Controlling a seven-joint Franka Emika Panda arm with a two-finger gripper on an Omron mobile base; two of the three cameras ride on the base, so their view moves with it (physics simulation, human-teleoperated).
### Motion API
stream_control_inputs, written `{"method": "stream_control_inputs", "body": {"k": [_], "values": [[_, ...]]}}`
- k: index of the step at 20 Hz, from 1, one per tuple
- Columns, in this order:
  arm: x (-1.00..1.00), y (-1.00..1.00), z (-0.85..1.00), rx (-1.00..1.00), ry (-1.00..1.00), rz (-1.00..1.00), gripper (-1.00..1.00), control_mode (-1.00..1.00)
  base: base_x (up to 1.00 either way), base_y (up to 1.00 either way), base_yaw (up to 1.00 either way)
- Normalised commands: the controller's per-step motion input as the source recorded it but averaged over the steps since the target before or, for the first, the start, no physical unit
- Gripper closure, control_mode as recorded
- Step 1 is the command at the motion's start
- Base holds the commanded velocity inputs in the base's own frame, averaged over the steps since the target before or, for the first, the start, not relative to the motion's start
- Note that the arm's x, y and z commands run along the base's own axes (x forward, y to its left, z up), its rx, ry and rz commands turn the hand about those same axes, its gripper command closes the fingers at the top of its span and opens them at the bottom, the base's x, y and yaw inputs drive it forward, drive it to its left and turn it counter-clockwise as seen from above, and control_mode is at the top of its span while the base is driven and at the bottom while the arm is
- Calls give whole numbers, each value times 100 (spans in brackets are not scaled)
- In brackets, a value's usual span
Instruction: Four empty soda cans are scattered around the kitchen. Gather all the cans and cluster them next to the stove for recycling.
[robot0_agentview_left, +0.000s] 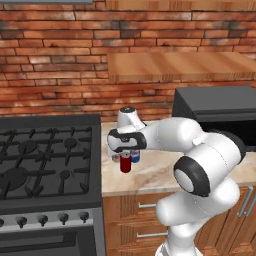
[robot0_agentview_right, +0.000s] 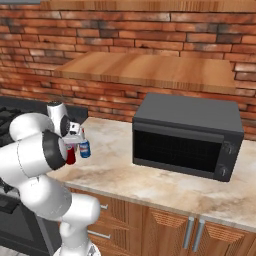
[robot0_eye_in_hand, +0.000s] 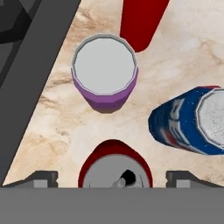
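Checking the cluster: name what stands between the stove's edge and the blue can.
In the hand view, the purple can stands on the counter between the stove and the blue can.

1. My left base camera sits behind my arm on its left side and looks forward and down. It takes in the stove (robot0_agentview_left: 47, 160) at the left, the table (robot0_agentview_left: 150, 175) beside it, and the microwave (robot0_agentview_left: 220, 112) at the right edge.
2. My right base camera sits behind my arm on the other side, also facing forward and down. The microwave (robot0_agentview_right: 187, 135) stands in its right half, with the table (robot0_agentview_right: 125, 175) in front of it.
3. Both base views share the table, the microwave, the brick wall and the wooden shelf.
4. My hand camera looks straight down from close above the table (robot0_eye_in_hand: 52, 122), onto the tops of the soda cans (robot0_eye_in_hand: 116, 168), between the tips of my tool (robot0_eye_in_hand: 113, 179).
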Motion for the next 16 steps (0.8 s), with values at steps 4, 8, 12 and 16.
{"method": "stream_control_inputs", "body": {"k": [4, 8, 12, 16], "values": [[-16, -9, 34, 0, -7, 0, -100, -100, 0, 0, 0], [-29, -14, 33, 0, -9, 0, -100, -100, 0, 0, 0], [-35, -19, 32, 0, -11, 0, -100, -100, 0, 0, 0], [-41, -17, 23, 0, -15, 0, -100, -100, 0, 0, 0]]}}
